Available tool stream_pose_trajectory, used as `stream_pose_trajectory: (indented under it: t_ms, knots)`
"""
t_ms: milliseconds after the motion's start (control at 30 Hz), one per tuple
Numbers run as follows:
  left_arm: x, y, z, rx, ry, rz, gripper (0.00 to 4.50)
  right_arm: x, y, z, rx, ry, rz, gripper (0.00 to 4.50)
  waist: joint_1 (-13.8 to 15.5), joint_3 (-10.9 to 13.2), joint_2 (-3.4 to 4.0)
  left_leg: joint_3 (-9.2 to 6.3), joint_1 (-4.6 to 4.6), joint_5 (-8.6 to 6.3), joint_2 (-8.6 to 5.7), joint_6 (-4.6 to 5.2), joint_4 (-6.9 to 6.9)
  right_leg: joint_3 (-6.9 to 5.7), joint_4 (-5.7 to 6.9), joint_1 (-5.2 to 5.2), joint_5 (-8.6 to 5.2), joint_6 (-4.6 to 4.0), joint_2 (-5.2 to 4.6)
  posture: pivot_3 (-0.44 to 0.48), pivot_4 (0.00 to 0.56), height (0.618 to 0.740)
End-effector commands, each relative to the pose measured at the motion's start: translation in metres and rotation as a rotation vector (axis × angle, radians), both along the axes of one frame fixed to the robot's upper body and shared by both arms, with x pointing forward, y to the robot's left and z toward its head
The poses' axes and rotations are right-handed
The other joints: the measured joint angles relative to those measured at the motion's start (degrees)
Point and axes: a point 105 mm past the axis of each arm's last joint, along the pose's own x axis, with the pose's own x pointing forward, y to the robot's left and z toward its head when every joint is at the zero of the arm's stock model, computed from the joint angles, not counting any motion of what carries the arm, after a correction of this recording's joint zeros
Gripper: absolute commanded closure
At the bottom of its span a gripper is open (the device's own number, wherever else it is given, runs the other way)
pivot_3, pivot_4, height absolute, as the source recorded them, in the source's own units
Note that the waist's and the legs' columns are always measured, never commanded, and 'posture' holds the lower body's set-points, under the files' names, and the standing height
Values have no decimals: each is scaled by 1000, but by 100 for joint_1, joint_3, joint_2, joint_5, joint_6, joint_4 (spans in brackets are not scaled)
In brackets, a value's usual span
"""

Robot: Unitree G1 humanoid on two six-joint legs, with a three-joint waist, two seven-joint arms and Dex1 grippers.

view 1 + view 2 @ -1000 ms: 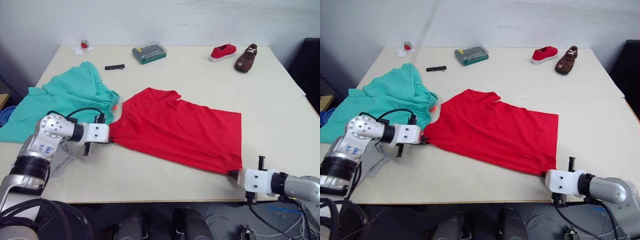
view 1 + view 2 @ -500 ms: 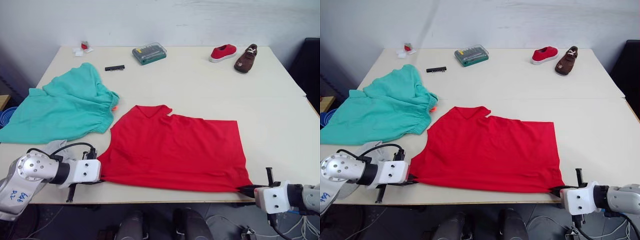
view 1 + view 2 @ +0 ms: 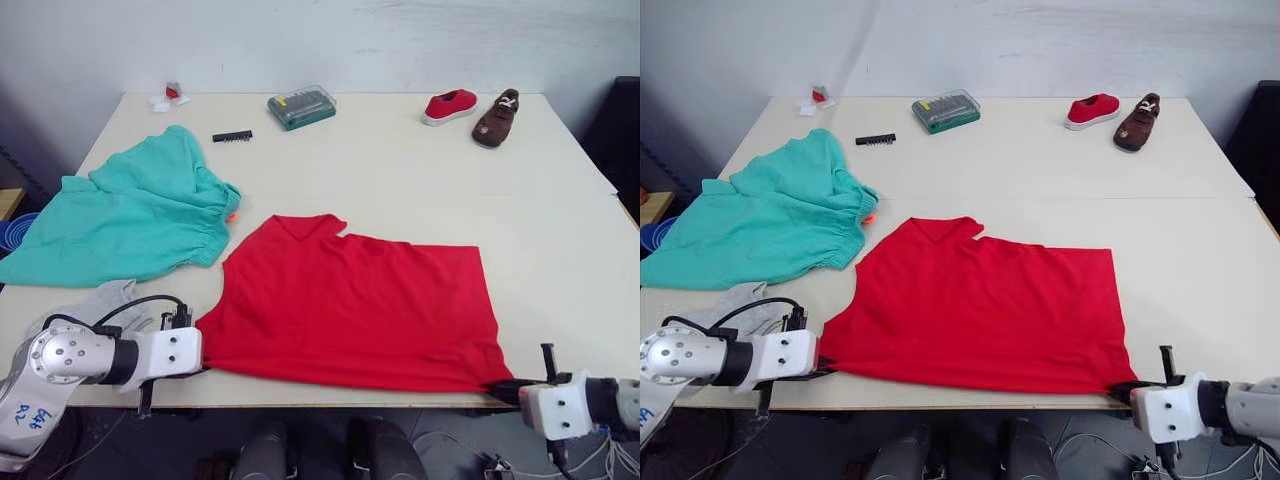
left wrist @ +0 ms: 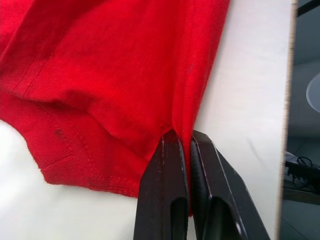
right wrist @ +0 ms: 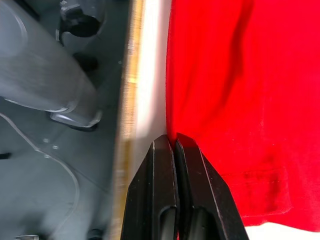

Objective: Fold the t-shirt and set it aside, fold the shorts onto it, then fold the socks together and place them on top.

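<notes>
The t-shirt (image 3: 350, 305) lies flat along the worktop's (image 3: 420, 170) near edge, each bottom corner pinched by a closed end effector: left (image 3: 203, 366), right (image 3: 497, 388). The shorts (image 3: 125, 215) and socks (image 3: 105, 303) lie left (far half partly open).

Left and right eye views: head-mounted stereo pair looking forward and down over the table (image 3: 400, 150) from its near edge, both taking in the whole top to the far wall. Left wrist view: close along the left gripper (image 4: 187, 145) at the t-shirt (image 4: 115, 60) beside the table edge. Right wrist view: equally close along the right gripper (image 5: 174, 142) at the same shirt and edge.
</notes>
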Motion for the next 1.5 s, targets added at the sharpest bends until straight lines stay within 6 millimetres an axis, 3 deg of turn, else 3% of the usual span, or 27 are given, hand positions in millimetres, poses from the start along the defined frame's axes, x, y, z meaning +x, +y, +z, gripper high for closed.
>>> stream_pose_trajectory:
  t_ms: [33,67,167,333,533,600,700,800,867,933,1100,1267,1433,1500]
  knots:
    - [-6,6,-8,-21,80,43,4488,4,-7,1,-18,-13,-44,4500,-1,4,6,0,14,-6,0,-8,-7,0,-9,14,-1,-1,0,0,150,740]
    - [-6,4,-7,-48,89,55,4488,6,-6,3,-5,-16,-52,4500,-6,4,8,0,24,-7,-1,-6,-16,0,-19,24,-1,-1,0,0,150,740]
    - [-12,-1,1,-138,171,76,3816,7,0,11,48,-10,-71,3935,-9,4,9,-1,34,-10,-2,12,-42,-1,-39,31,0,-1,0,0,150,740]
    - [-26,3,31,-271,341,101,2312,6,14,46,212,92,-145,2289,-5,14,12,-13,26,16,-1,4,-53,-16,-39,24,-6,-8,2,0,150,740]
    - [6,8,89,-468,300,146,514,18,19,102,471,230,-287,286,10,19,15,-38,25,4,-4,9,-49,-25,-40,37,-1,-10,3,0,150,740]
    - [22,7,104,-512,258,154,13,31,16,115,527,200,-332,0,11,24,11,-41,29,4,-4,9,-50,-25,-43,42,1,-12,2,0,150,740]
    - [59,4,116,-544,146,197,13,50,11,122,587,178,-402,0,18,24,15,-41,21,11,-7,3,-51,-26,-44,34,5,-13,2,0,150,740]
    - [140,-4,106,-570,-5,380,13,97,-12,108,615,125,-627,0,78,23,13,-39,30,38,-13,-5,-51,-31,-43,46,9,-6,2,0,150,740]
    - [166,-20,101,-598,21,407,13,118,-17,103,654,136,-715,0,103,24,3,-31,-4,62,-16,22,-36,-33,-44,23,32,-1,7,0,150,740]
    - [179,-28,94,-567,33,398,13,134,-17,101,682,145,-769,0,85,27,-2,-13,-24,67,-16,26,-17,-29,-34,3,37,6,9,0,150,740]
    - [203,-45,79,-502,43,391,13,168,-28,84,658,140,-947,0,-15,33,-12,16,-183,62,-13,35,40,-25,54,-162,39,11,27,0,150,740]
    - [217,-56,76,-507,30,392,13,185,-24,74,621,153,-981,0,-15,39,-23,24,-181,69,-10,42,58,-16,57,-163,38,17,28,0,150,740]
    - [223,-55,68,-491,24,437,13,193,-20,63,634,203,-1010,0,-37,40,-25,24,-179,70,-7,45,105,-3,80,-162,39,19,11,0,150,740]
    - [223,-56,65,-500,40,437,409,195,-16,62,644,221,-1009,0,-49,40,-25,24,-179,69,-5,45,114,-3,92,-163,39,18,11,0,150,740]
